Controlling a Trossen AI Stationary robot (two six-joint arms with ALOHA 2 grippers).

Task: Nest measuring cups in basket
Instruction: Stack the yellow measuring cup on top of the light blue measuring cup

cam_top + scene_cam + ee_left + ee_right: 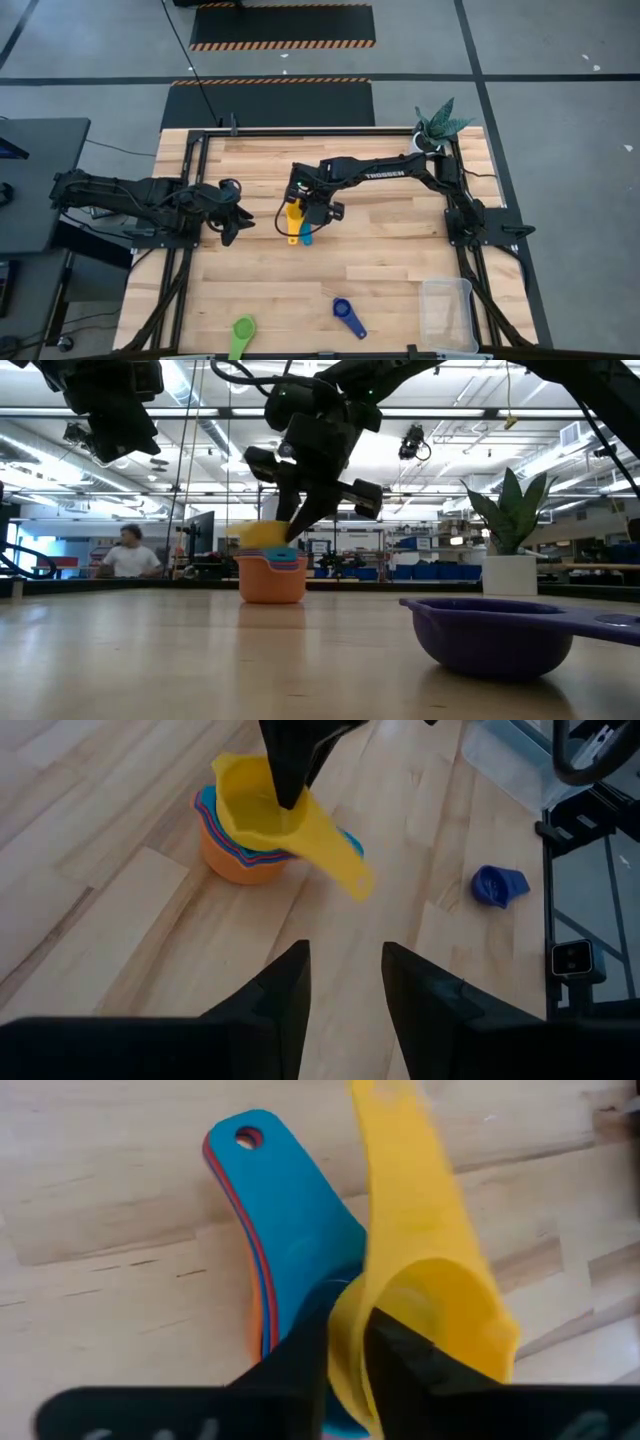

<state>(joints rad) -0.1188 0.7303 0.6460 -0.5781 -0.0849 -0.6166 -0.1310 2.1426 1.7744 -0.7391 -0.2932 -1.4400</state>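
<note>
Wooden table [380,270]: right gripper's fingers [300,1355] are opening around yellow cup's [440,1310] rim.

Even, bright overhead light falls on the pale wooden table [380,270], and the shadows on it are soft and faint. Seen level with the table, ceiling strip lights [440,435] glare white behind the dark, silhouetted arms. The purple cup [490,635] nearest that camera is sharp, and the room beyond is fairly clear. Through the right wrist camera the yellow cup [430,1280] is smeared and out of focus. The table's grain stays crisp from above.
</note>
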